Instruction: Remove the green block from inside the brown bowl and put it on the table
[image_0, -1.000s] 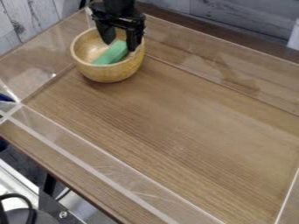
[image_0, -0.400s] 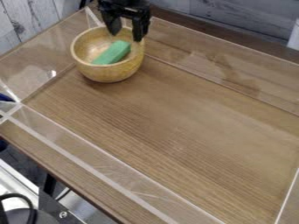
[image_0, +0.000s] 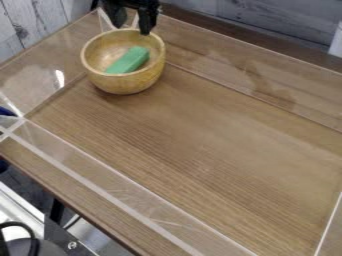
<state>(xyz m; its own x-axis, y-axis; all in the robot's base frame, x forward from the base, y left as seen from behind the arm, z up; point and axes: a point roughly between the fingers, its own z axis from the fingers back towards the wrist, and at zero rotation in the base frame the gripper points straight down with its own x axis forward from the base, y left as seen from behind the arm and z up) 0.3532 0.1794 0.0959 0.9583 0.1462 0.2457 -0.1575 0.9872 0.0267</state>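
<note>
Block (image_0: 130, 61): green, lying inside the bowl, its length slanting from 7 to 1 o'clock; no jaw of mine is around it.
Bowl (image_0: 122, 87): upright near 11 o'clock in the view, its inside open to me from above.
Jaws: wide apart with nothing between them, at the top of the view, toward the bowl's 12 o'clock side.
Done: none of the transfer, as far as I can see; the block is neither lifted nor out.
Left: I judge the whole job remains: reach in, grip, lift over the rim, lower onto the wood, let go.
Desk (image_0: 214, 145): brown wood spreads from 2 round to 6 o'clock of the bowl, broad room for me to set the block down.
Rim: thick and raised all round; I would need height to pass it, or I could nudge the bowl.
Plastic edge (image_0: 111, 185): a clear strip slants from 9 to 6 o'clock in the view; I would best keep the block inside it.
</note>
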